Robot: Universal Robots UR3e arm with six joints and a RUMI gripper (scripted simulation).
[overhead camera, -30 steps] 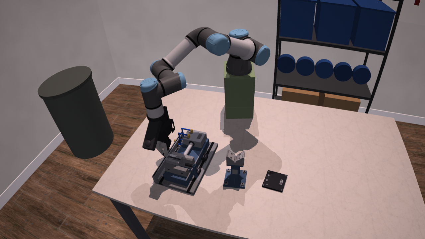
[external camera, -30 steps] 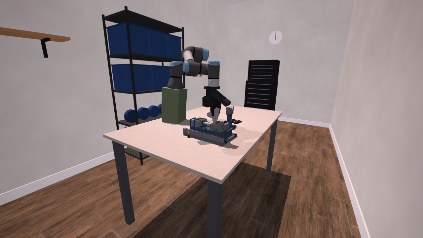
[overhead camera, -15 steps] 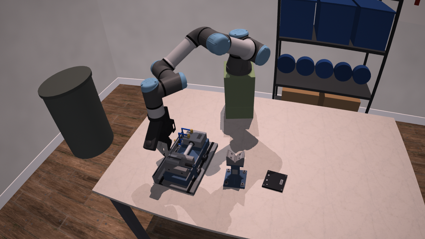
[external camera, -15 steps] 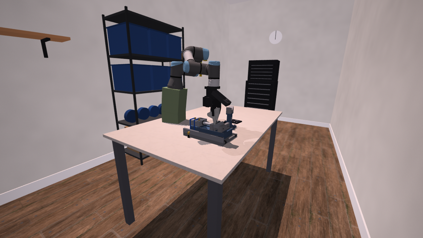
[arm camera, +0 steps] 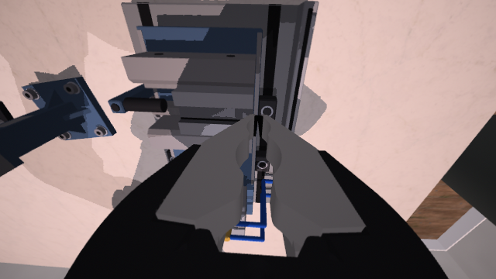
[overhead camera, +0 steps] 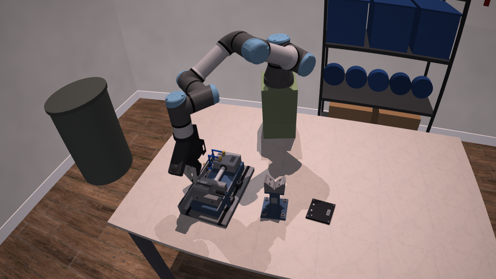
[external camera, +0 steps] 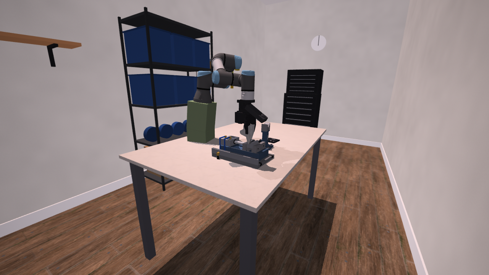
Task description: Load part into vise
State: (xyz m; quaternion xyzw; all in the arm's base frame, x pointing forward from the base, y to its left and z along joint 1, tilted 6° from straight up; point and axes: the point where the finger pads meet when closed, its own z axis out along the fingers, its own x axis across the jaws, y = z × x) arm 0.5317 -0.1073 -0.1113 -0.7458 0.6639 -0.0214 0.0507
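Top view, largest to smallest. The pale, veined table (overhead camera: 381,173) (external camera: 191,164) (arm camera: 387,46) stands before a black-framed rack (overhead camera: 324,79) (external camera: 150,68), far right. A dark, round bin (overhead camera: 90,138) (arm camera: 473,167) stands left. The arm (overhead camera: 211,60) (external camera: 247,81) rises from a green, boxy pedestal (overhead camera: 279,111) (external camera: 199,121). The grey-and-blue vise (overhead camera: 208,204) (external camera: 239,157) (arm camera: 201,43) lies left of the V-block (overhead camera: 269,187) (external camera: 265,128) (arm camera: 39,120); the flat, black plate (overhead camera: 320,211) (external camera: 273,140) (arm camera: 5,113) lies right. The pincer (overhead camera: 195,181) (external camera: 248,142) (arm camera: 258,116) is closed, tips at the vise's left side, near blue hoses (overhead camera: 210,161) (external camera: 220,141) (arm camera: 263,209). A grey bar, apparently the part (arm camera: 213,99), lies between the jaws, beside the fixed jaw (arm camera: 190,70), one end near the cylindrical stop (overhead camera: 220,192) (arm camera: 145,105); contact and slot direction cannot be told.

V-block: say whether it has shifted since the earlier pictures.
No. In the top view, the V-block keeps the same place beside the black plate.
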